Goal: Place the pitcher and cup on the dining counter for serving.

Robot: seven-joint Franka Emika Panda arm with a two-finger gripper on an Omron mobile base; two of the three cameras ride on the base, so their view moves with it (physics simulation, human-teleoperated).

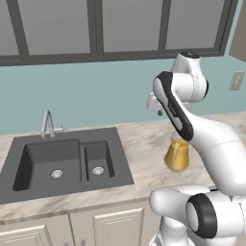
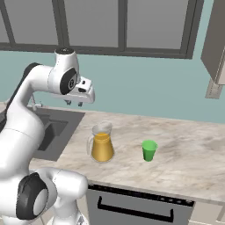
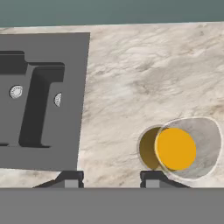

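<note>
The golden-yellow pitcher [image 2: 102, 147] stands upright on the marbled counter [image 2: 189, 154], just right of the sink. In the left base view the pitcher [image 1: 177, 156] is partly hidden behind my arm. The small green cup [image 2: 149, 150] stands a short way to the pitcher's right. My gripper [image 2: 74, 103] hangs well above the counter, up and to the left of the pitcher, pointing down. In the hand view the gripper [image 3: 111, 180] is open with nothing between its fingers, and the pitcher [image 3: 175, 148] lies off to the lower right. The dining counter is out of view.
A dark double sink [image 1: 67, 163] with a faucet [image 1: 48, 122] takes up the counter's left part. Windows run along the teal back wall. A dishwasher front [image 2: 136, 204] sits under the counter below the cup. A wall cabinet [image 2: 215, 44] hangs at the right.
</note>
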